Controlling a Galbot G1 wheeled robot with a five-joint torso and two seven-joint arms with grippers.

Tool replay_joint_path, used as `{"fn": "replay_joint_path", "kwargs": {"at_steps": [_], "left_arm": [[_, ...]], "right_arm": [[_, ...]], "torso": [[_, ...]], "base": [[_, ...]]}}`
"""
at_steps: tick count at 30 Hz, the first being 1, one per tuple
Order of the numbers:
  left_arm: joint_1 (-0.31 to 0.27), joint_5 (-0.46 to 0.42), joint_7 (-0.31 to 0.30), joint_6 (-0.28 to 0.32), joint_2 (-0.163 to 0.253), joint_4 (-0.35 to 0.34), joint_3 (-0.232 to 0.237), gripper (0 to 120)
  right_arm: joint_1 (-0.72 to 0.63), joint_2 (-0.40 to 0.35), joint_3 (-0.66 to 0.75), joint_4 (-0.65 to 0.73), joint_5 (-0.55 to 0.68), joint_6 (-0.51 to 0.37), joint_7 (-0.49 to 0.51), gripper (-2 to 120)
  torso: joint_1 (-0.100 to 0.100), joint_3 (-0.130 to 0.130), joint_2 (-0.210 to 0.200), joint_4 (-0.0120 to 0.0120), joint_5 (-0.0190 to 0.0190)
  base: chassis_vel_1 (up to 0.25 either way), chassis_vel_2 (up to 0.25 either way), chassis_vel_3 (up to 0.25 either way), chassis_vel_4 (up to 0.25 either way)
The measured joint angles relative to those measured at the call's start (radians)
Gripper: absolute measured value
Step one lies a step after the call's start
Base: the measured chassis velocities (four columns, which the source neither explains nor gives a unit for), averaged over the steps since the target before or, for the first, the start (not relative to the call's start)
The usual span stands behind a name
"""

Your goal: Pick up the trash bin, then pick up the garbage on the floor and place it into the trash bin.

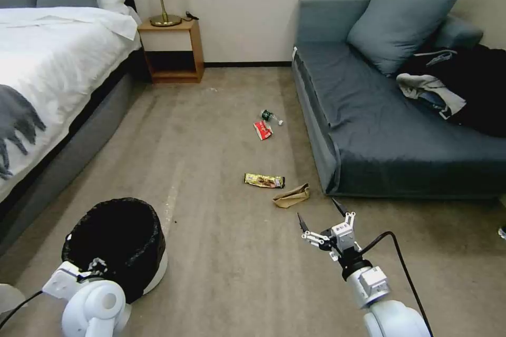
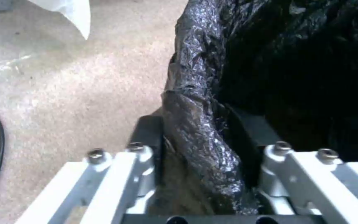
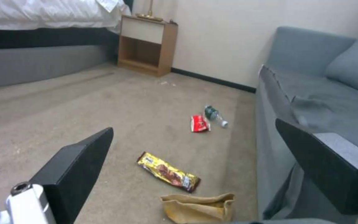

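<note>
The trash bin (image 1: 113,242), round with a crinkled black bag and a white base, is at the lower left of the head view. My left gripper (image 1: 94,266) is closing on its near rim; the left wrist view shows the bag-covered rim (image 2: 199,130) between both fingers (image 2: 146,137), not yet pinched. The garbage lies on the carpet by the sofa: a crumpled brown paper bag (image 1: 291,196), a gold-brown wrapper (image 1: 264,180), a red-and-white wrapper (image 1: 262,129) and a small green-labelled bottle (image 1: 270,116). My right gripper (image 1: 316,208) hangs open, just short of the paper bag (image 3: 197,207).
A blue-grey sofa (image 1: 379,131) with a cushion and dark clothes (image 1: 474,89) stands on the right, its front corner close to the paper bag. A bed (image 1: 47,79) runs along the left, with a wooden nightstand (image 1: 171,50) and lamp at the back wall. Open carpet lies between them.
</note>
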Motion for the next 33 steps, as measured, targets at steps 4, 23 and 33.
{"fn": "replay_joint_path", "kwargs": {"at_steps": [4, 23, 33], "left_arm": [[0.000, 0.038, 0.010, -0.006, 0.000, 0.010, 0.006, 20], [0.078, 0.627, 0.453, -0.126, 0.039, -0.032, 0.008, 6], [0.072, 0.768, 0.781, -0.129, 0.069, -0.012, -0.034, 6]], "right_arm": [[0.005, 0.001, -0.007, -0.005, 0.000, 0.001, 0.022, 100], [0.039, 0.015, -0.053, -0.080, 0.057, 0.177, 0.261, 100], [0.040, 0.011, -0.066, -0.117, 0.064, 0.244, 0.284, 100]], "torso": [[0.000, 0.000, 0.000, -0.0001, 0.0000], [0.000, 0.000, 0.000, -0.0002, 0.0000], [0.000, 0.000, 0.000, -0.0002, 0.0000]], "base": [[0.000, 0.000, 0.000, 0.000], [0.000, 0.000, 0.000, 0.000], [0.000, 0.000, 0.000, 0.000]]}}
